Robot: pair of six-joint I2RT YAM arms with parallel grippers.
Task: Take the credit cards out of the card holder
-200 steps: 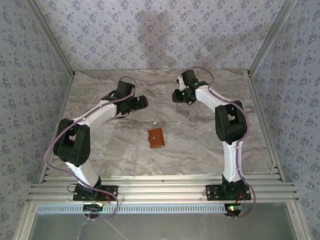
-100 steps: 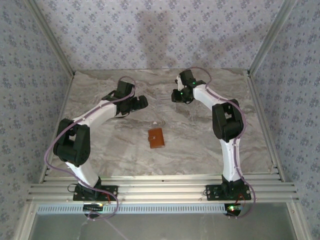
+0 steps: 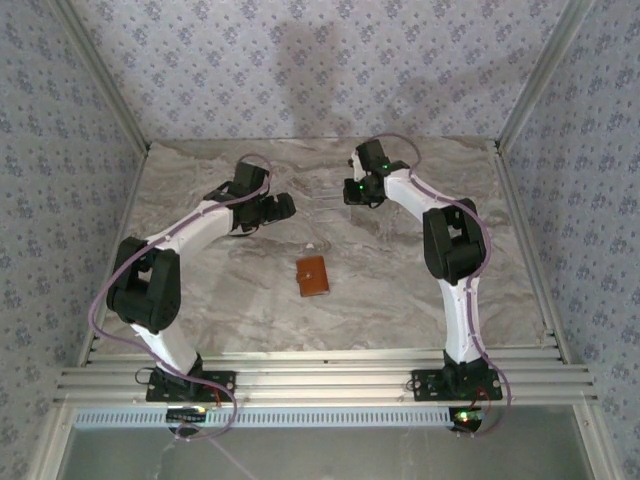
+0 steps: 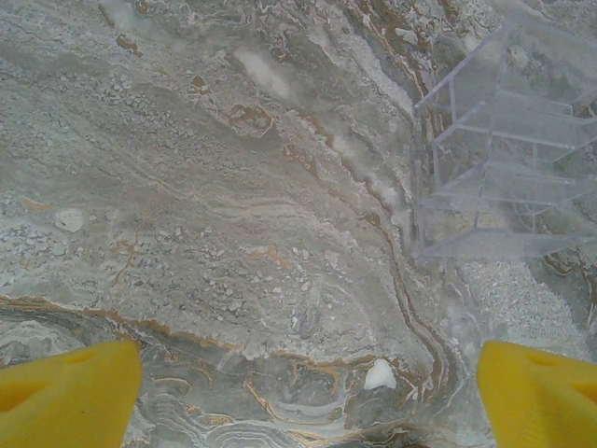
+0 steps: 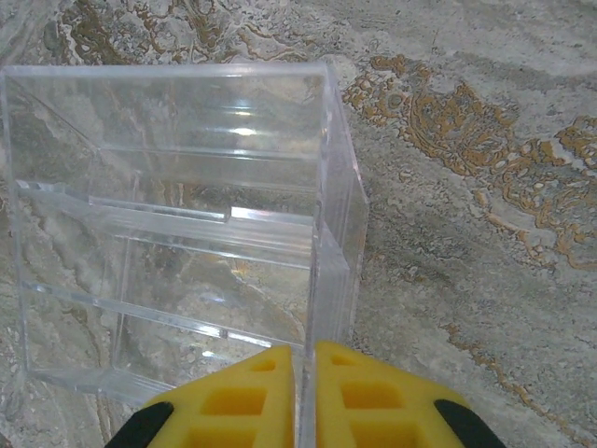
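The card holder (image 3: 313, 276) is a brown wallet that lies closed on the marble table, in the middle between the two arms. No credit cards show; any inside the wallet are hidden. My right gripper (image 3: 353, 190) is at the back of the table, far from the wallet. In the right wrist view the right gripper (image 5: 304, 353) is shut on the side wall of a clear plastic tray (image 5: 187, 233). My left gripper (image 3: 284, 205) is open over bare marble, its yellow fingers (image 4: 70, 394) wide apart with nothing between them.
The clear tray (image 4: 504, 159) stands just right of my left gripper, with stepped slots inside that hold nothing. Metal frame rails edge the table, with patterned walls behind them. Open marble surrounds the wallet.
The right arm has shifted slightly back and left, and its gripper has closed on the tray wall. The left arm and the wallet have not moved.
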